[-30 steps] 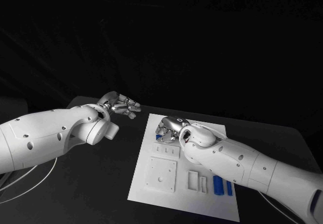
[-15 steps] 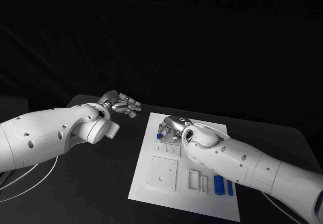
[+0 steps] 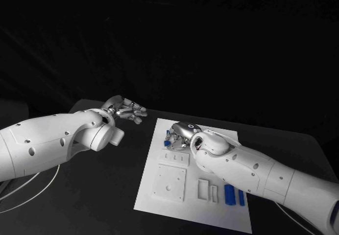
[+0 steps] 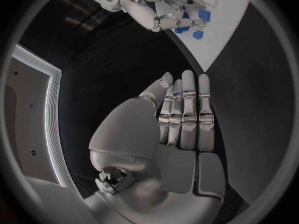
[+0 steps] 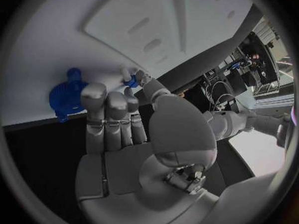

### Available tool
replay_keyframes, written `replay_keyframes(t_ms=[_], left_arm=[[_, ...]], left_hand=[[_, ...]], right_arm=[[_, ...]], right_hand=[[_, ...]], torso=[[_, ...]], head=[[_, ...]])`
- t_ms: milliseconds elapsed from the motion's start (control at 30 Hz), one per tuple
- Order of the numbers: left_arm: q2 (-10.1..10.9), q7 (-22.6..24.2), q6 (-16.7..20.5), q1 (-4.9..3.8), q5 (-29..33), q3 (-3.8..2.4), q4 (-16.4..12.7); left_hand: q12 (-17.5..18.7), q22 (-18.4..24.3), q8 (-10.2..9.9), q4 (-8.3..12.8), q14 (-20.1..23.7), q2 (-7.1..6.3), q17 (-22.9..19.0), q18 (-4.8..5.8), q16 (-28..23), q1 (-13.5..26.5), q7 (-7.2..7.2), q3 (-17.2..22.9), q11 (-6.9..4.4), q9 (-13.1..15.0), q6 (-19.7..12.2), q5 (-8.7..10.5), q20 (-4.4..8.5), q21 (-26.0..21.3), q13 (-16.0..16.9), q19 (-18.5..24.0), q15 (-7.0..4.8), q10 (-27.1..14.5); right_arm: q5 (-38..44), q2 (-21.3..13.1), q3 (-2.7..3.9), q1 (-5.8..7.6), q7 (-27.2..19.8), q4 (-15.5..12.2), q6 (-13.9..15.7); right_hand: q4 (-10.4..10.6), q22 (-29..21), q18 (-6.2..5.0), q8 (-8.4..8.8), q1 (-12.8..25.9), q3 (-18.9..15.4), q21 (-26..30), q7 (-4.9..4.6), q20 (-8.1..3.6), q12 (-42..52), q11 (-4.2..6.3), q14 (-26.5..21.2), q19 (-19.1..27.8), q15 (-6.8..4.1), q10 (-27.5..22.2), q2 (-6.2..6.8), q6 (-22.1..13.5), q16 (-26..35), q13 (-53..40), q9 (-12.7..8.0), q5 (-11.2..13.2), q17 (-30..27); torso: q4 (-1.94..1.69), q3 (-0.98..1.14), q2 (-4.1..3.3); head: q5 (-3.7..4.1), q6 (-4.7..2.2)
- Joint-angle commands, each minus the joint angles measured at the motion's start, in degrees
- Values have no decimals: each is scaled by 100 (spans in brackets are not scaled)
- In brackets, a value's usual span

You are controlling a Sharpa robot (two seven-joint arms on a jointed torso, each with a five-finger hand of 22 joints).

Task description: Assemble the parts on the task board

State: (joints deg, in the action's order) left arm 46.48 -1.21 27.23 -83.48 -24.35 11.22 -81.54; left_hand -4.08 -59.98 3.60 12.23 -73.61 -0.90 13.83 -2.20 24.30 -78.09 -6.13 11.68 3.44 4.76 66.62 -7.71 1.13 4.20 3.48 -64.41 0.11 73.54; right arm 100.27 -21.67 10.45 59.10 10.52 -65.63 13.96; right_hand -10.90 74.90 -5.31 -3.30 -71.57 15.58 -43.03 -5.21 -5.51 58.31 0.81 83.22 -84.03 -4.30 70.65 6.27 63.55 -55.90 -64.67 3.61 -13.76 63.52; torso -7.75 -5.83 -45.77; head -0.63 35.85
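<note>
Right hand [image 5: 121, 117] pinches a small blue plastic peg [image 5: 130, 80] over the white task board's [image 3: 169, 196] far end; left hand [image 4: 181, 114] released, idle. Thin pinch; peg may slip.

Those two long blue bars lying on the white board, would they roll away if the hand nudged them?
The blue bars look flat-sided and lie flat on the task board, so they would probably slide rather than roll. They look like stiff plastic, likely light. Being narrow, they might twist if pushed at one end.

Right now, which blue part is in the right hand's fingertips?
The small blue part pinched by the right hand, not the round ribbed blue part lying beside it on the task board.
</note>
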Motion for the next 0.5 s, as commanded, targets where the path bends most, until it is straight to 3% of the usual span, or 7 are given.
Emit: replay_keyframes(t_ms=[33, 500], left_arm=[[-14, 62, 26, -15, 46, -5, -4], [-36, 62, -4, -15, 55, -4, 2]], left_hand=[[13, 5, 15, -36, -36, -57, 6, -76, -39, -6, -4, 11, 5, -7, -28, 31, -2, -25, 3, -41, 8, -21], [12, 38, 17, -44, -40, -67, 19, -76, -55, -24, -5, 23, 5, -4, -31, 36, 0, -20, 3, -45, 7, -24]], right_arm=[[60, 12, -2, -1, -9, 0, -40], [50, 62, -77, -1, -17, 122, -108]], right_hand=[[-4, 263, -34, -25, -3, -36, -22, -10, -1, -2, -24, 26, -318, -8, 34, 19, -27, -17, 1, 5, 9, 5], [36, 267, -32, -26, 12, -37, -30, -2, -2, 7, -20, 28, -319, -10, 34, -13, 0, -24, -8, 6, 10, 13]], torso=[[-2, -6, -6], [-7, -16, -14]], head=[[6, 1], [12, 14]])
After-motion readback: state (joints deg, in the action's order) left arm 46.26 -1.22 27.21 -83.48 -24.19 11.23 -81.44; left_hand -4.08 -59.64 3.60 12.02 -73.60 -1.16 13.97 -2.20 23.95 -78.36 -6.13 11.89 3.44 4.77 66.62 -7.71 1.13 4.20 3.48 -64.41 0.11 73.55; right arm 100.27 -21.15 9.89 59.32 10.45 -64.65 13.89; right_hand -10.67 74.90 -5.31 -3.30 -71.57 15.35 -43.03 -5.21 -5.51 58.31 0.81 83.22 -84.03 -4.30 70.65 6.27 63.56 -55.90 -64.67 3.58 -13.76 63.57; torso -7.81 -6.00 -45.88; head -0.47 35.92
